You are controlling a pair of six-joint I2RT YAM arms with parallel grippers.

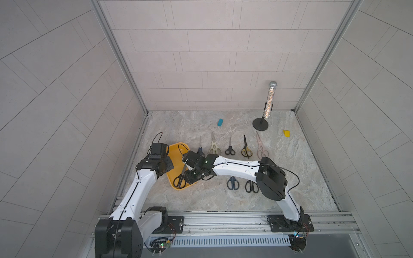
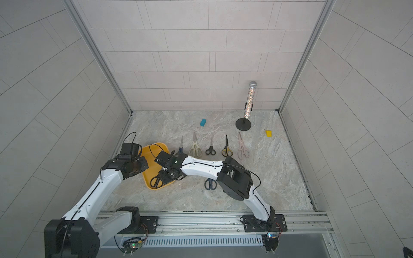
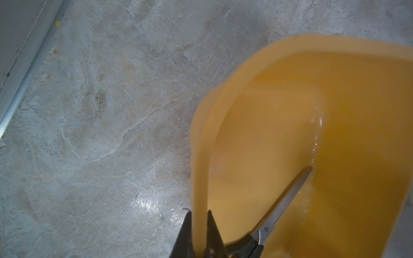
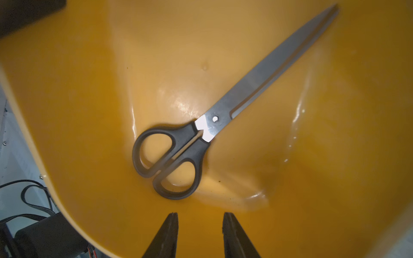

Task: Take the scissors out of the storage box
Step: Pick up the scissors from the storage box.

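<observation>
The mustard-yellow storage box [image 1: 176, 152] [image 2: 146, 176] sits at the left of the table. One pair of black-handled scissors [image 1: 180, 179] [image 4: 257, 82] [image 3: 288, 201] lies inside it, blades closed. My left gripper [image 3: 199, 213] is shut on the box's rim. My right gripper [image 4: 200, 214] hangs open over the box floor, just short of the scissors' handles and touching nothing. Several other scissors lie on the table outside the box, among them a cream pair [image 1: 214, 145] and a pale pink pair [image 1: 261, 147].
A glittery microphone on a black stand [image 1: 267, 105] stands at the back right. A teal block [image 1: 220, 122] and a small yellow block [image 1: 286, 133] lie behind the row of scissors. Two pairs [image 1: 232, 183] lie under my right forearm.
</observation>
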